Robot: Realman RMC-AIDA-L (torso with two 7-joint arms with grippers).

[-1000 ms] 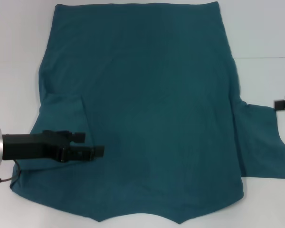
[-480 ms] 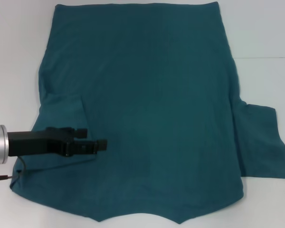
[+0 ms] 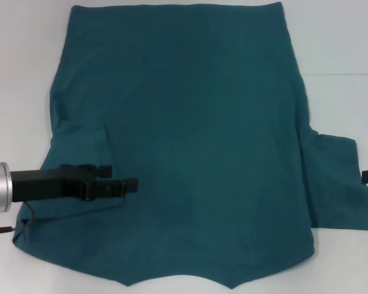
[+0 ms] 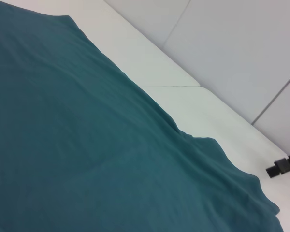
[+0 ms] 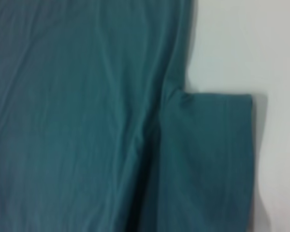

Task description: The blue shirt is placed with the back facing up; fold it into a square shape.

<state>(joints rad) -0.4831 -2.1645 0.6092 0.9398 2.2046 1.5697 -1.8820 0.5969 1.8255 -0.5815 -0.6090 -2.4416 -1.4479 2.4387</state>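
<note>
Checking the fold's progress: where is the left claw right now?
In the head view the left claw is over the blue shirt, on its left side, over the inner edge of the folded-in left sleeve.

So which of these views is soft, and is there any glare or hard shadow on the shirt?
Right wrist view is the blurred one: the shirt and its sleeve have soft edges. Head view is sharp, evenly lit, no glare; the left claw casts only a faint shadow on the cloth. Left wrist view is clear, with soft shading in the wrinkles.

Bright, even overhead light, faint shadows, soft blur in the right wrist view.
</note>
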